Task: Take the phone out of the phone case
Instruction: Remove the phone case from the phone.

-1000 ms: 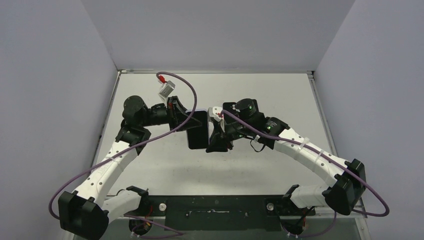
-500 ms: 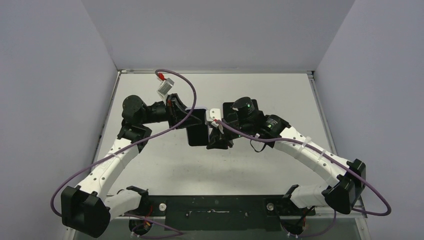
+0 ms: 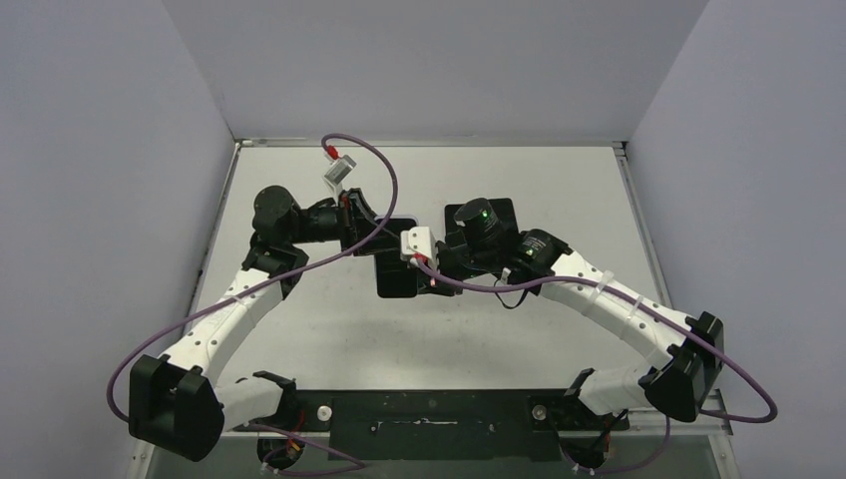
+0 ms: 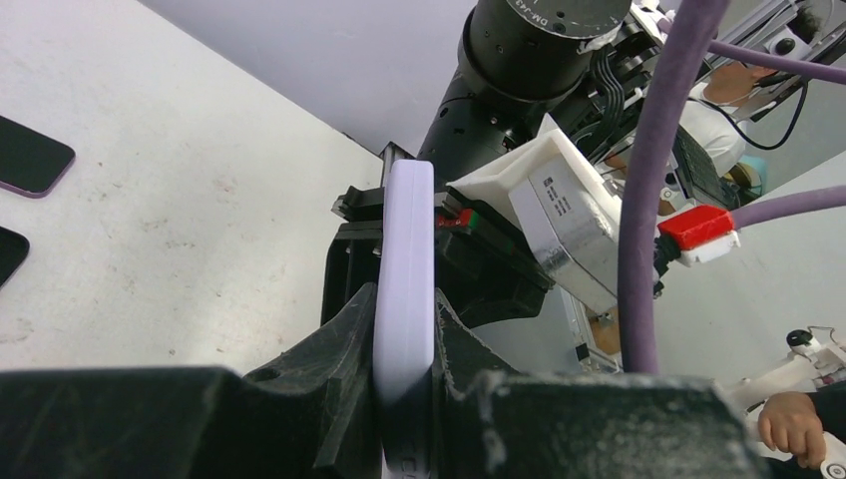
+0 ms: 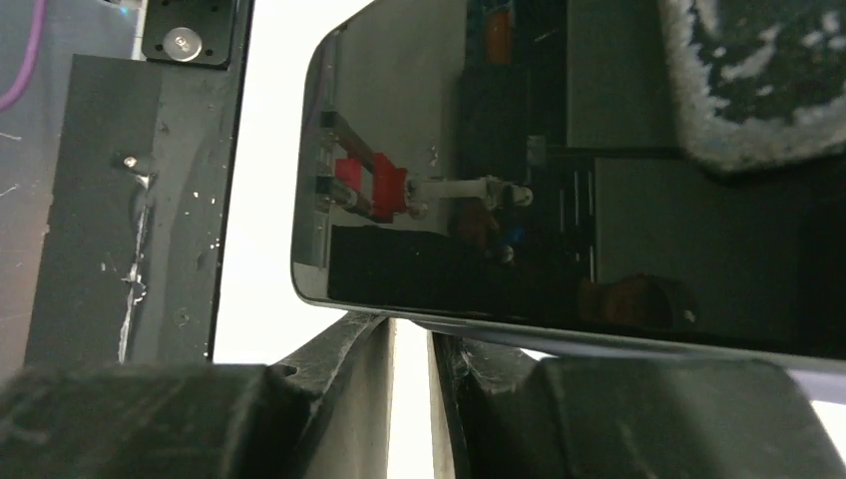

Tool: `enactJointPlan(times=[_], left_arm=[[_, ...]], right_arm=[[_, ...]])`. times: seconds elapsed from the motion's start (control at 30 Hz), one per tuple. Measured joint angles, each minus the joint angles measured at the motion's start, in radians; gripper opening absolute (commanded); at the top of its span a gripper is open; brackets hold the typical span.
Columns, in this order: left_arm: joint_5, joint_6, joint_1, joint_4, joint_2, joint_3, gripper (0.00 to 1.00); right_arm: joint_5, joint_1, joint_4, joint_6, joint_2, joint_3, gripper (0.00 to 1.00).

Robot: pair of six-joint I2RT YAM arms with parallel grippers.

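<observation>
The phone (image 3: 396, 261) is a black slab in a lavender case (image 4: 407, 220), held flat above the table between the two arms. My left gripper (image 3: 371, 238) is shut on the case, whose pale edge shows between its fingers in the left wrist view (image 4: 404, 299). My right gripper (image 3: 431, 267) is at the phone's right side. In the right wrist view its jaws (image 5: 411, 324) leave only a thin empty slit, and the phone's dark glass (image 5: 559, 200) lies across its fingertips.
A flat black object (image 3: 499, 212) lies on the table under the right wrist. Two dark phones (image 4: 30, 158) lie on the white table (image 3: 329, 329) at the left edge of the left wrist view. Purple cables loop over both arms.
The right fingertips have shifted slightly toward the back of the table. The right gripper has turned against the phone. The left gripper keeps its hold on the case.
</observation>
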State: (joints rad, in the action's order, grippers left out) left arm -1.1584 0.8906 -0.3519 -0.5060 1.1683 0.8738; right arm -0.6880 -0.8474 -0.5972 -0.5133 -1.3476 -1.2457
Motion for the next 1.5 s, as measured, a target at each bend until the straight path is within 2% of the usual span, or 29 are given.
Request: enactJointPlan(times=[0.2,0.37,0.5,0.7,0.83,1.0,1.23,1.5], left_arm=[[-0.002,0.022,0.000,-0.018,0.006,0.000,0.00],[0.012,0.023,0.000,-0.034,0.006,-0.002,0.00],[0.060,0.024,0.000,-0.068,0.006,-0.011,0.00],[0.064,0.106,-0.014,-0.053,-0.013,-0.068,0.00],[0.156,0.138,-0.002,-0.045,-0.016,-0.113,0.00],[0.323,0.161,0.007,-0.043,-0.021,-0.156,0.00],[0.510,0.252,0.007,-0.089,-0.024,-0.227,0.00],[0.605,0.345,0.007,-0.137,-0.026,-0.298,0.00]], right_arm=[[0.035,-0.003,0.020,0.010,0.000,0.005,0.00],[0.017,0.045,0.133,0.108,0.029,0.078,0.03],[-0.019,0.112,0.258,0.234,0.069,0.159,0.15],[0.042,0.188,0.440,0.395,0.142,0.239,0.50],[0.065,0.190,0.498,0.492,0.219,0.294,0.63],[0.127,0.189,0.509,0.616,0.305,0.351,0.70],[0.170,0.189,0.514,0.842,0.385,0.402,0.75],[0.166,0.189,0.635,1.178,0.398,0.502,0.74]])
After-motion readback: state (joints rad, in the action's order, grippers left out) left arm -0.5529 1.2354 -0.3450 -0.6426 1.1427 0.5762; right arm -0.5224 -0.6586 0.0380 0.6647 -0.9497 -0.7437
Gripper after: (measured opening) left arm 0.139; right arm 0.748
